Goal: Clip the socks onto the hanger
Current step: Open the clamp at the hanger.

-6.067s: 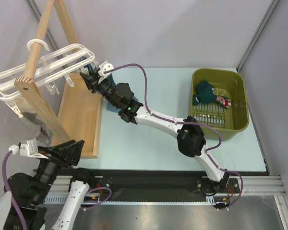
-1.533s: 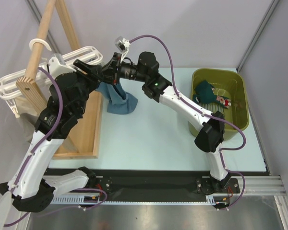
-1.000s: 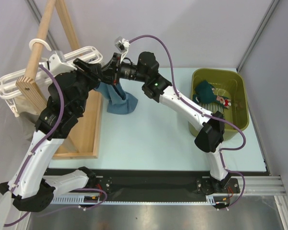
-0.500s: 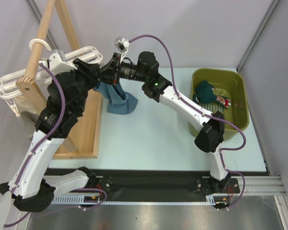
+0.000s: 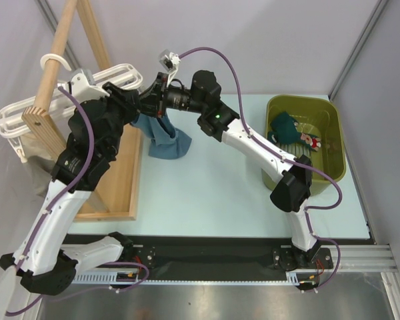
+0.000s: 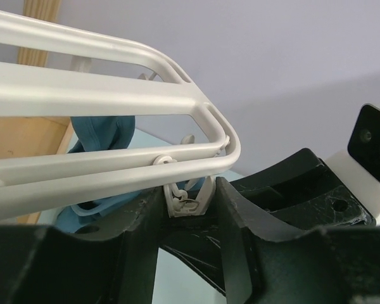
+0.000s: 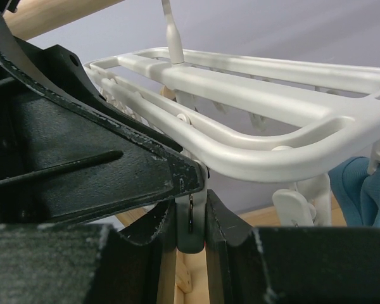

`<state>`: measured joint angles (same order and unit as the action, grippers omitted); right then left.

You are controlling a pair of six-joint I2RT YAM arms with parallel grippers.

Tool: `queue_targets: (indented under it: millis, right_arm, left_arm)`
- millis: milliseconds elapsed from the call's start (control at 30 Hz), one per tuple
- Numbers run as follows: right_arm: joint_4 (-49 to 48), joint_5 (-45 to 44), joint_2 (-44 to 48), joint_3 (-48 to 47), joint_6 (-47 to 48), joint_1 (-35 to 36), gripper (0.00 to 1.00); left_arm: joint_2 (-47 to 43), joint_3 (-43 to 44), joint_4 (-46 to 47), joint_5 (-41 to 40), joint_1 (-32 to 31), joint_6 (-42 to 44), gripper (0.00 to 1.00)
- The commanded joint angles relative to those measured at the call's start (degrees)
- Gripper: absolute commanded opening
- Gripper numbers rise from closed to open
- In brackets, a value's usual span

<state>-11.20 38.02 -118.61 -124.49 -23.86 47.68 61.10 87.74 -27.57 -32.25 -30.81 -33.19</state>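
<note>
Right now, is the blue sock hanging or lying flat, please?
Hanging: the blue sock droops below the hanger end; whether it is clipped, cannot tell.

sock (image 5: 165, 141) top hidden under right gripper (image 5: 139, 100); hanger (image 6: 82, 95) cut off at 9 o'clock, left wrist view; clip (image 7: 191, 233) sides covered by same gripper.

Pale lavender-grey wall panels (image 5: 253, 40) close the scene from 9 o'clock round to 3 o'clock, joined by slanted grey metal corner posts (image 5: 357, 47) at about 1 o'clock, and the light on them is soft and even with only faint shadows. A pale mint-green table (image 5: 207, 193) fills the middle. A light wooden A-frame rack (image 5: 65, 23) rises at 10 o'clock from a flat wooden base board (image 5: 117, 187), while a black mounting rail (image 5: 207, 253) and a brushed metal strip (image 5: 220, 300) run along 6 o'clock.
</note>
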Motion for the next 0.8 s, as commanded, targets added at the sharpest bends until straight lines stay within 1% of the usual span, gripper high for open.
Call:
queue_targets:
  millis: [0, 33, 67, 133, 167, 267, 300, 333, 367, 400, 467, 500, 533, 600, 633, 700, 733, 767]
  right_arm:
    - [0.8, 2.3, -0.7, -2.6, 0.2, 0.0, 0.02]
    - [0.8, 2.2, -0.7, -2.8, 0.1, 0.1, 0.04]
    - [0.8, 2.2, -0.7, -2.8, 0.2, 0.2, 0.05]
    - [0.9, 2.1, -0.7, -2.8, 0.2, 0.2, 0.07]
    - [1.0, 2.1, -0.6, -2.8, 0.2, 0.2, 0.08]
    - [1.6, 1.6, -0.6, -2.7, 0.6, 0.3, 0.16]
    - [1.9, 1.5, -0.4, -2.7, 0.7, 0.3, 0.21]
    - [3.0, 0.8, -0.3, -2.3, 0.9, 0.4, 0.25]
    - [3.9, 0.3, 0.0, -2.2, 1.7, 0.4, 0.31]
    - [4.9, -0.4, 0.8, -1.6, 2.3, 0.3, 0.42]
    - [7.2, -2.9, 2.7, 1.9, 4.1, 0.2, 0.52]
    - [7.8, -3.9, 4.9, 3.4, 4.6, 0.1, 0.67]
    - [8.5, -5.1, 6.5, 5.0, 5.1, -0.2, 0.77]
    - [9.3, -6.3, 9.3, 10.5, 6.4, -0.6, 0.9]
    - [11.0, -7.9, 12.7, 12.3, 6.9, -0.8, 0.94]
    - [14.8, -9.8, 16.0, 16.6, 8.3, -1.9, 0.95]
    - [19.2, -13.1, 19.0, 17.7, 8.6, -2.5, 0.95]
    - [21.3, -15.0, 20.9, 18.9, 8.8, -3.7, 0.94]
  left_arm:
    - [0.2, -0.7, 2.5, 2.6, 0.4, 0.9, 0.42]
    - [0.1, -0.8, 2.8, 2.5, 0.4, 0.9, 0.41]
    - [0.0, -0.9, 2.8, 2.5, 0.4, 1.0, 0.33]
    - [-0.2, -0.8, 2.5, 1.9, 0.5, 1.2, 0.24]
    - [-0.2, -0.8, 2.5, 1.8, 0.5, 1.2, 0.17]
    - [-0.5, -0.6, 2.5, 1.4, 0.6, 1.6, 0.07]
    - [-0.5, -0.5, 2.3, 1.3, 0.6, 1.8, 0.02]
    - [-0.5, -0.4, 2.1, 0.9, 0.6, 1.7, 0.0]
    - [-0.4, -0.2, 1.9, 0.8, 0.7, 1.8, 0.0]
    - [-0.3, -0.1, 1.8, 0.8, 0.7, 1.9, 0.0]
    - [-0.2, 0.1, 1.5, 0.8, 0.7, 2.2, 0.0]
    - [-0.2, 0.1, 1.3, 0.7, 0.7, 2.2, 0.0]
    - [-0.1, 0.2, 1.1, 0.6, 0.7, 2.3, 0.0]
    - [-0.2, 0.1, 0.6, 0.1, 0.8, 2.4, 0.0]
    - [-0.2, 0.1, 0.5, -0.1, 0.9, 2.3, 0.0]
    - [-0.6, 0.1, 0.2, 0.1, 0.9, 2.3, 0.0]
    - [-0.8, 0.0, 0.1, -0.1, 0.9, 2.3, 0.0]
    - [-1.0, 0.0, -0.3, -0.4, 0.9, 2.3, 0.0]
